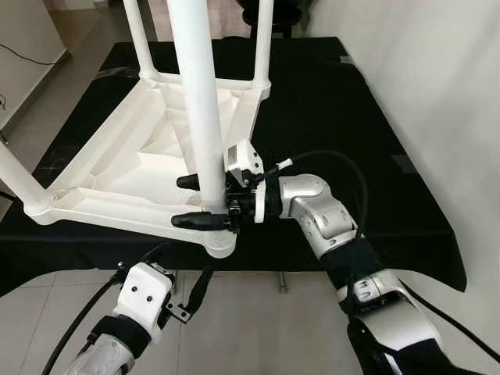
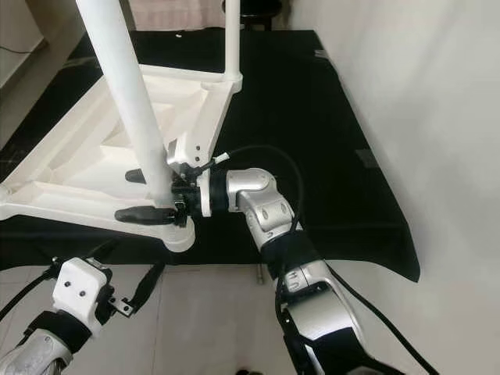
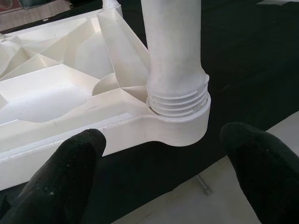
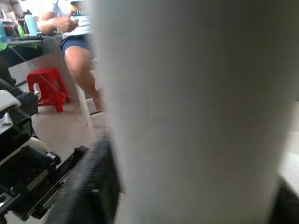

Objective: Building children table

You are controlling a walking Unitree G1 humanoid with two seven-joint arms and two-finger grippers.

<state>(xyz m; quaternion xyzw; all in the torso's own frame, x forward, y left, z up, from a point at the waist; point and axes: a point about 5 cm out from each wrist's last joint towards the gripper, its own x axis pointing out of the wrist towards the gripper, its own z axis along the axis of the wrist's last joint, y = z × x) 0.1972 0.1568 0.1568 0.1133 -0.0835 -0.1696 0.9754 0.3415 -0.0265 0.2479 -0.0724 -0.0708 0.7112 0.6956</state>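
Right tool (image 1: pixel 205 201) is clamped on the near white leg (image 1: pixel 199 101) just above its base, one black finger on each side of the tube; in the right wrist view the tube sits hard between the fingers. That leg stands in the near corner socket (image 3: pixel 183 122) of the upturned white tabletop (image 1: pixel 117 168), which lies underside up on the black-covered desk (image 1: pixel 328 101), its near corner at the desk's front edge. In the left wrist view several threads (image 3: pixel 177 100) are exposed above the socket rim, so I judge the leg not yet fully screwed home.

Both leg and top look like moulded hollow plastic: light, stiff, smooth and somewhat slippery, so a firm squeeze low on the tube, where the right tool has it, should give the best turning purchase without tipping it. The ribbed top is light enough to slide or spin under torque unless something steadies it.

Long axis of the leg runs upright, threaded end down, free end pointing up past the frame's top. Other legs stand at the far corners (image 1: pixel 263 39) and at the left corner (image 1: pixel 19 180).

Left tool (image 1: pixel 183 301) hangs below the desk edge facing that socket, fingers spread apart and gripping nothing. A seated person (image 4: pixel 74 28) and a red stool (image 4: pixel 46 88) show beyond.
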